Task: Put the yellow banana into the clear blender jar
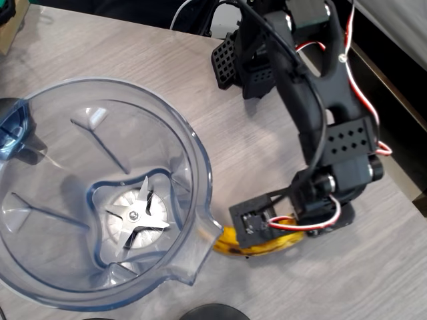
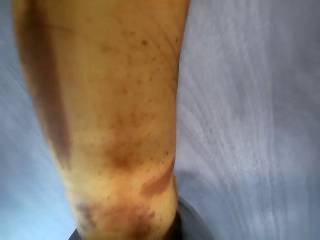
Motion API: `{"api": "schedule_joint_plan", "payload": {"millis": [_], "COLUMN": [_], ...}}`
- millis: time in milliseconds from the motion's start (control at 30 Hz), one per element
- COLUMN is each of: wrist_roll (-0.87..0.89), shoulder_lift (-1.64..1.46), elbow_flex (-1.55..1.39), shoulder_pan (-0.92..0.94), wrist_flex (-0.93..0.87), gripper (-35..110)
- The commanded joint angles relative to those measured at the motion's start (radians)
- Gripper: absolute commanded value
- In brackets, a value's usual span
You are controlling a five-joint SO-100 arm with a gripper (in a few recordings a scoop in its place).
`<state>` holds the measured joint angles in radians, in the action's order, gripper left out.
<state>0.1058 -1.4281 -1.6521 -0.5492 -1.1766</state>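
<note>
The claw (image 1: 267, 233) sits over the banana (image 1: 230, 241) on the tabletop (image 1: 167, 67), just beside the jar's (image 1: 40, 273) spout — ready to lift it; pinching or spread, I cannot tell.

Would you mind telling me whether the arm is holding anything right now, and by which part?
It cannot be told for sure. The gripper sits directly over the yellow banana beside the clear blender jar, near its right end, but the jaws are hidden.

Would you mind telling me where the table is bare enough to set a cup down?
Bare wood shows right of the jar up to the arm, and along the bottom right below the banana. It is crowded where the spout meets the banana and gripper.
</note>
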Motion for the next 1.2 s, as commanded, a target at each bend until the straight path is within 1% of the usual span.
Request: {"api": "schedule_joint_plan", "payload": {"millis": [0,133,467,600,833,967,1067,1167], "wrist_roll": [0.012,0.017,0.054,0.052,0.006,-0.009,-0.011,-0.015], "shoulder_lift": [-0.160,-0.305,-0.621,-0.735,-0.951,-1.026,-1.075,-1.101], "elbow_flex": [0.023,0.023,0.014,0.014,0.014,0.009,-0.025,-0.026], "shoulder_pan": [0.020,0.002,-0.110,-0.120,-0.066,0.009,0.077,0.112], "wrist_flex": [0.029,0.103,0.201,0.281,0.471,0.545,0.650,0.695], "gripper": [4,4,4,4,4,4,4,4]}}
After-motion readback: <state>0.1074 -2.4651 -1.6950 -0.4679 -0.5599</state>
